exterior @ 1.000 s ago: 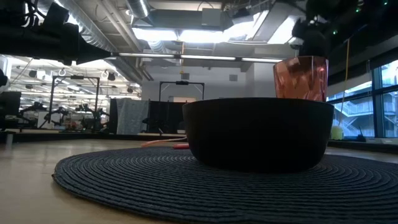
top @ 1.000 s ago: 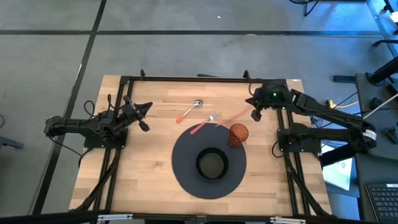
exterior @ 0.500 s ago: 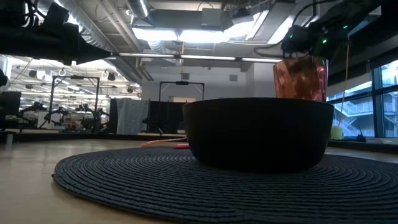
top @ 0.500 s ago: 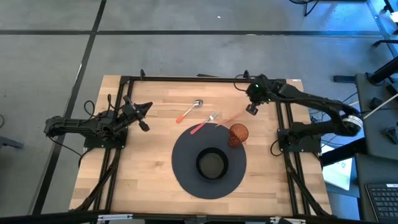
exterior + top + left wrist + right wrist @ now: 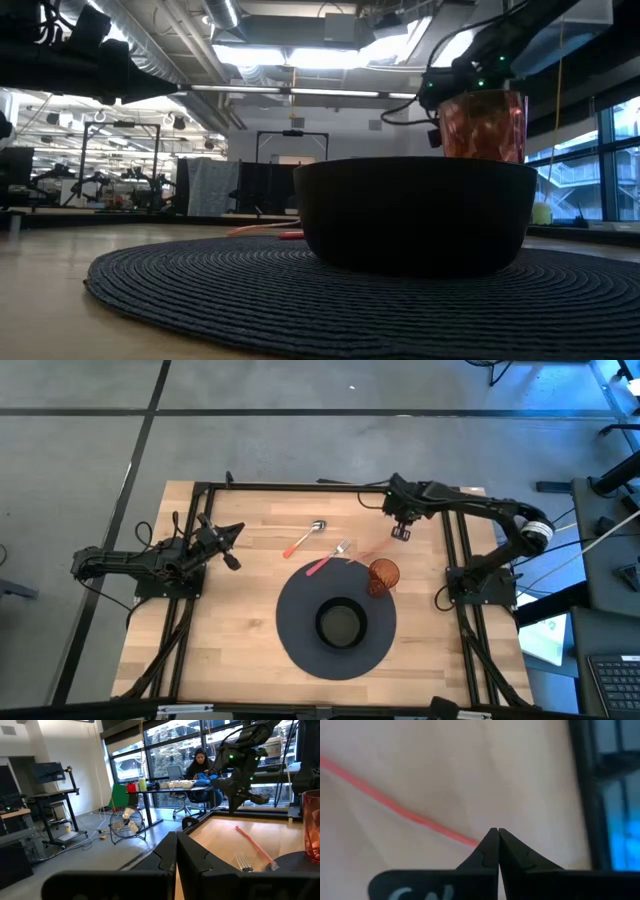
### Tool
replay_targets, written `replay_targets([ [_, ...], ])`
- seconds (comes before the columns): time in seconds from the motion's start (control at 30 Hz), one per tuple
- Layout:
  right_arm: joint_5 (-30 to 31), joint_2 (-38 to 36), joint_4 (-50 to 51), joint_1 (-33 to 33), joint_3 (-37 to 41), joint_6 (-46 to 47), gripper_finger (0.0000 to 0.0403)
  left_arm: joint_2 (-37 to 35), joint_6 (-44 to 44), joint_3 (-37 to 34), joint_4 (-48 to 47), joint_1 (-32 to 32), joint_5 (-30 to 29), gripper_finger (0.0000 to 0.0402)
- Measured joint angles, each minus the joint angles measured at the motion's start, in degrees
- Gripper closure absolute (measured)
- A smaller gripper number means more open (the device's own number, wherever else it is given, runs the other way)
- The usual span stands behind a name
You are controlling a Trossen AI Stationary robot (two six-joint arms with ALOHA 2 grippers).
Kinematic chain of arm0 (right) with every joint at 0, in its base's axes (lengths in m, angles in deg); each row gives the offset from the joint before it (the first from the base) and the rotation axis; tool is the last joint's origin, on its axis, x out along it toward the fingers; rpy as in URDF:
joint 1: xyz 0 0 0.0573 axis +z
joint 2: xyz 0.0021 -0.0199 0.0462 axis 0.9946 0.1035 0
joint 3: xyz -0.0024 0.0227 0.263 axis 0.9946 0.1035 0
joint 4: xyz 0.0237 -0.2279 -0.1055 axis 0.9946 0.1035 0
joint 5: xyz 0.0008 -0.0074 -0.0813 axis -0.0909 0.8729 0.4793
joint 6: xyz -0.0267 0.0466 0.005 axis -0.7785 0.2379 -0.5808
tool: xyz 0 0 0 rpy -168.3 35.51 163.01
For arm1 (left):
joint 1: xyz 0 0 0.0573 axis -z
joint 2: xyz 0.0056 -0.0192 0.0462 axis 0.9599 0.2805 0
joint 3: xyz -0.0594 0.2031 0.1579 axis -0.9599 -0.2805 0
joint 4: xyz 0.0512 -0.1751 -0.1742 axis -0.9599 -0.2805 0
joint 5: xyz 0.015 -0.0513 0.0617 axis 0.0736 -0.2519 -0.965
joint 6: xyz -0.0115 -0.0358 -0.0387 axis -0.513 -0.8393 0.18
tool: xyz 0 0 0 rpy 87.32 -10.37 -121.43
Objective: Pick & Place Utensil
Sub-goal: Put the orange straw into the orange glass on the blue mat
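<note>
Three utensils lie flat on the wooden table: a spoon with an orange handle (image 5: 305, 538), a fork with a red handle (image 5: 330, 558) whose handle end rests on the mat, and a thin pink-red stick (image 5: 375, 547) (image 5: 395, 805). My right gripper (image 5: 400, 533) (image 5: 494, 832) is shut and hangs above the stick's far-right end, pointing down. In the left wrist view it (image 5: 241, 785) stands clear above the table. My left gripper (image 5: 228, 547) (image 5: 176, 840) is shut and waits at the table's left side.
A round dark woven mat (image 5: 295, 635) holds a black bowl (image 5: 340, 623) and an orange translucent cup (image 5: 384, 574), near the stick. A black frame (image 5: 300, 486) runs along the far edge and both sides. Bare wood lies left of the mat. A person sits in the room beyond.
My right arm has lowered the shut gripper toward the stick's far end. The utensils, cup and bowl have stayed in place.
</note>
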Motion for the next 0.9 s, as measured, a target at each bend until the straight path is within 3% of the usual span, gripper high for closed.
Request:
replay_targets([
  [0.23, -6.75, 2.32, 4.96, -0.01, -1.53, -1.59, 0.0401, -0.01, -0.05, 0.00, 0.00, 0.01, 0.01, 0.0398],
  [0.9, -5.23, 5.30, 9.47, 0.47, -1.53, -7.97, 0.0285, -0.02, 0.31, 0.00, 0.00, 0.00, 0.01, 0.0398],
])
